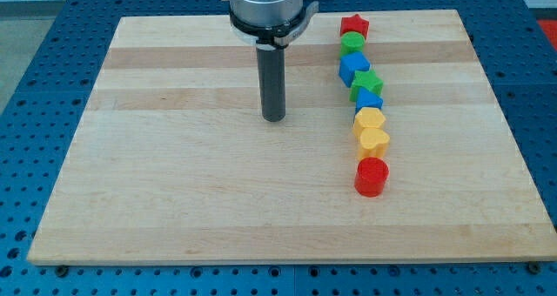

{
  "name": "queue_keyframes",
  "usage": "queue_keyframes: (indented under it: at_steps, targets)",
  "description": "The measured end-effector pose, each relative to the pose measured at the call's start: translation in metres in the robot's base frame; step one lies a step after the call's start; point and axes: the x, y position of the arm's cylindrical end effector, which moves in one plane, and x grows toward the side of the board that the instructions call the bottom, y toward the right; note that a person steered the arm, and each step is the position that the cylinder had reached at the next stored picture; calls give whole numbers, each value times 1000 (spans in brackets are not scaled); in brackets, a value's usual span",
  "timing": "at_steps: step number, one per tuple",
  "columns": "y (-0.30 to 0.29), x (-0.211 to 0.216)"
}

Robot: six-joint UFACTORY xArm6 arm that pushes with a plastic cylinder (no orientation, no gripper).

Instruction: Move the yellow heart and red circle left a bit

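The yellow heart lies at the right of the wooden board, just above the red circle, which is the lowest block in a near-vertical column. My tip rests on the board well to the left of that column, about level with the yellow block above the heart. It touches no block.
The column runs up from the heart: a yellow block, a blue block, a green star, a blue block, a green circle, a red star. The board's right edge is beyond.
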Motion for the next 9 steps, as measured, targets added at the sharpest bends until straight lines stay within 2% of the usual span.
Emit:
queue_keyframes:
  at_steps: [2,3,4,5,6,8,9]
  targets:
    - [0,12]
    - [-1,36]
    - [-6,77]
    - [-11,141]
    - [18,186]
    - [196,183]
    - [220,149]
